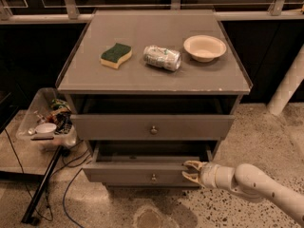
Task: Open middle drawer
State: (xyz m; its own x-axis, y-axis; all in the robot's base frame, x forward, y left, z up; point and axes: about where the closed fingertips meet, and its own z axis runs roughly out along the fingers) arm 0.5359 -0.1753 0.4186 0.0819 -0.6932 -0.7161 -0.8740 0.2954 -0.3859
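Straddling the front edge of the pulled-out middle drawer [124, 174], right of its knob [153, 177]: gripper [191, 171], partly spread.

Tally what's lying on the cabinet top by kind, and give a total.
Sponge: 1
Crushed can: 1
Bowl: 1
Total: 3
End effector is at the right front edge of the pulled-out drawer, not counted.

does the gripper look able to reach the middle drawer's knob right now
Probably yes. The gripper sits at the right end of the middle drawer, and the knob shows bare on the front just beside it, nothing between.
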